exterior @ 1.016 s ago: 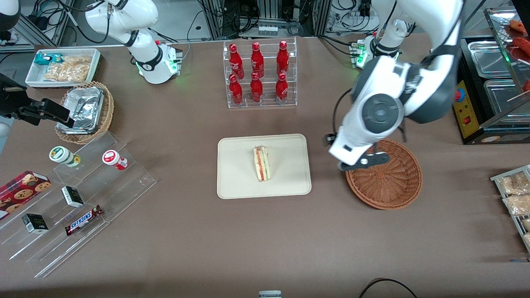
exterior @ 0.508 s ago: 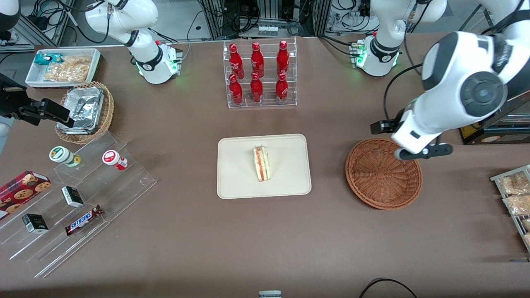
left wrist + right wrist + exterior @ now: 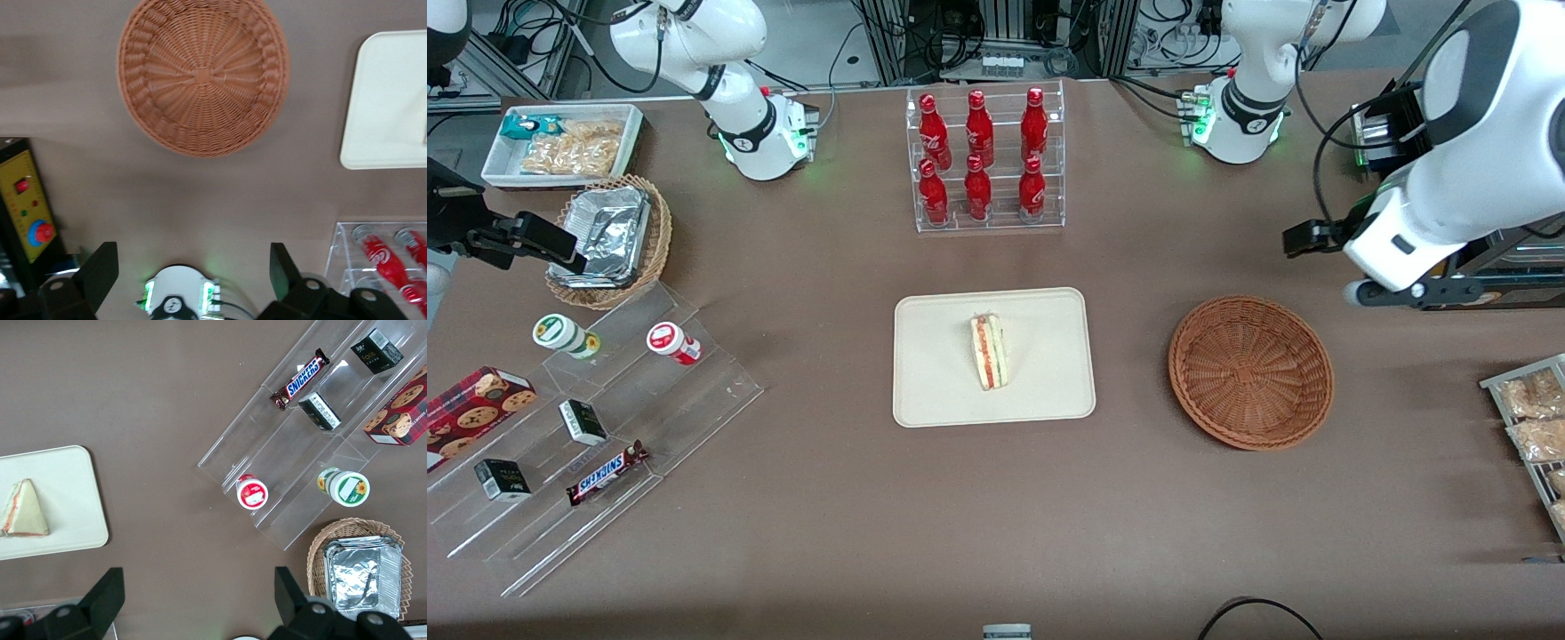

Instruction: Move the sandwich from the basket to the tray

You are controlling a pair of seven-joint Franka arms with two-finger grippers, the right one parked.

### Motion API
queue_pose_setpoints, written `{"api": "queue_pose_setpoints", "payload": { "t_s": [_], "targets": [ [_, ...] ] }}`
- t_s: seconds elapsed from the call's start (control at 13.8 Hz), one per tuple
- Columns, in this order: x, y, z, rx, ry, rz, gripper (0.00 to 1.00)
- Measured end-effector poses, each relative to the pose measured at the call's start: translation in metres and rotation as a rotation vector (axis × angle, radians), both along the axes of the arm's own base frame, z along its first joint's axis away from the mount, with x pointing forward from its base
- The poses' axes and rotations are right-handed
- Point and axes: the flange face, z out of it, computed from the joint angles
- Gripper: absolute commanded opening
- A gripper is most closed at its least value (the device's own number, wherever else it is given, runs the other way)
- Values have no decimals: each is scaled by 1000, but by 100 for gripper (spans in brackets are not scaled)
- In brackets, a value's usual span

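The sandwich lies crosswise on the tray, basket empty between it and the tool, spread wide, holding nothing.

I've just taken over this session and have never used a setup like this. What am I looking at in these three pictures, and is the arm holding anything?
Two white robot arms are bolted to a brown table. The front view looks down on them. The other two pictures come from cameras on each arm's wrist, looking past the fingers. The working arm's gripper is raised near its own end of the table, open and holding nothing. The sandwich lies on the cream tray in the middle. The brown wicker basket beside the tray has nothing in it. A rack of red bottles stands farther from the front camera than the tray.
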Motion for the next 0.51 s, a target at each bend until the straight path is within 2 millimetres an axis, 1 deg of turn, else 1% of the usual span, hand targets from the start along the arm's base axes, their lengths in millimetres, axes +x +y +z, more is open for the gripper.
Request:
{"api": "queue_pose_setpoints", "payload": {
  "t_s": [0.36, 0.51],
  "targets": [
    [-9, 56, 28, -32, -42, -48, 100],
    [-12, 67, 36, -36, -60, -47, 100]
  ]
}}
